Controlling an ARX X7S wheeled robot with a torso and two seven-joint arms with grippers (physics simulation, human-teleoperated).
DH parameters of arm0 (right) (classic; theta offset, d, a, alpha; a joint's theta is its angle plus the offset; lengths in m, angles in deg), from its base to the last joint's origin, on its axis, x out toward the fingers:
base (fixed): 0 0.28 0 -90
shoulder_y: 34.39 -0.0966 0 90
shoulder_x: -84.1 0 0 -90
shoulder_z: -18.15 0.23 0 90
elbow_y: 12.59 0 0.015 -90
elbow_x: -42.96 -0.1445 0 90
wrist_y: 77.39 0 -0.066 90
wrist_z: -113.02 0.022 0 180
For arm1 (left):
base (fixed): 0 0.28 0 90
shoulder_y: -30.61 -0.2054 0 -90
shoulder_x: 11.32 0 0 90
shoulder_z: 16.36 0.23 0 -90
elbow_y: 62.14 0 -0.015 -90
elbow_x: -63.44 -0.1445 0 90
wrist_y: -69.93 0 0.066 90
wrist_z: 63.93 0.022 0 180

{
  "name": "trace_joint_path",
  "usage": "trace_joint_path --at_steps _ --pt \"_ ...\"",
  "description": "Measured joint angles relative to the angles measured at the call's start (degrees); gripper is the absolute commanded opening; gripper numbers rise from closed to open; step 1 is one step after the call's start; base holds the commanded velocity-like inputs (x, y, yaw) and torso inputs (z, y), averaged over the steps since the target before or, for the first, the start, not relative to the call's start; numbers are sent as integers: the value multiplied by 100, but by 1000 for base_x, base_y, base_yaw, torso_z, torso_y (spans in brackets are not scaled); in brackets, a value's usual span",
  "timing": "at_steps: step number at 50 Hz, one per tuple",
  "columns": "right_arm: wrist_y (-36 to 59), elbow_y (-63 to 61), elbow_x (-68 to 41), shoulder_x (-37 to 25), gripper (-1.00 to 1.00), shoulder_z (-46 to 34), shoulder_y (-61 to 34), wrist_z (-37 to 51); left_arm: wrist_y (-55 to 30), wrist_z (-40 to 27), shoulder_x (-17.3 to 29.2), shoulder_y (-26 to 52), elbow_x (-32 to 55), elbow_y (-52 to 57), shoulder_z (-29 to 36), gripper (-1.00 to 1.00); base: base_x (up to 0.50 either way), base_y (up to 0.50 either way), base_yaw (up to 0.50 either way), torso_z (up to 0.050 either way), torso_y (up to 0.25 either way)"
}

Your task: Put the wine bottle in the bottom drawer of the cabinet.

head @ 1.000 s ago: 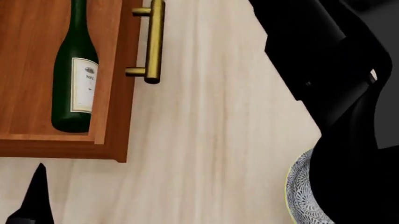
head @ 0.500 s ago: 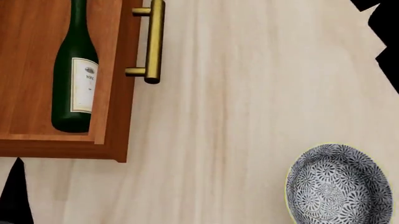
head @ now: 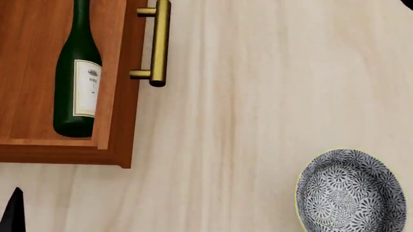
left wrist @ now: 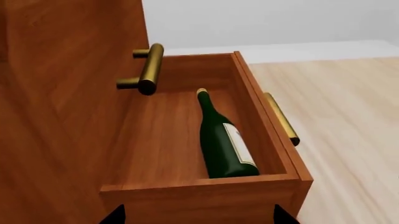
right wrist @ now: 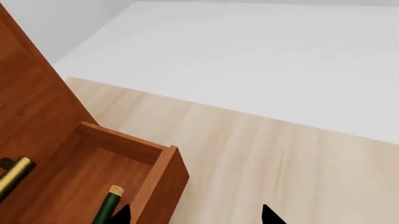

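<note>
Wine bottle: lying flat in bottom drawer — drawer pulled out.
Grippers: only tips visible — aperture unclear.

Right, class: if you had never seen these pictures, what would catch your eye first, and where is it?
The dark green wine bottle lying flat in the pulled-out bottom drawer of the reddish-brown cabinet, cork pointing along the drawer's front. Next, the blue-patterned bowl on the pale wood surface, off to the drawer's right in the head view.

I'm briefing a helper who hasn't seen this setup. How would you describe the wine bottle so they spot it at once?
Find the reddish-brown cabinet; its bottom drawer stands pulled open. The wine bottle lies on its side inside: dark green glass, cork top, white label, unlike the patterned bowl outside.
</note>
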Motion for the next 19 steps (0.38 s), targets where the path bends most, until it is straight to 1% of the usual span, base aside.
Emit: trace_joint_path --at_steps 3,7,10,14,19 --pt "-1 -180 -27 -144 100 36 -1 106 182 -253 69 549 -85 7 737 100 0 0 0 0 0" --pt "-22 -393 -72 -322 100 98 3 235 507 -605 114 1513 -235 14 1957 100 0 0 0 0 0" --pt "-41 -543 -115 -443 100 152 7 321 703 -817 131 2152 -313 19 2729 100 0 0 0 0 0" --pt "-69 -755 -169 -602 100 218 28 436 920 -1018 168 2855 -413 22 3566 100 0 0 0 0 0" --pt "-123 -995 -215 -810 100 296 65 562 1150 -1179 221 3585 -530 25 4400 100 0 0 0 0 0"
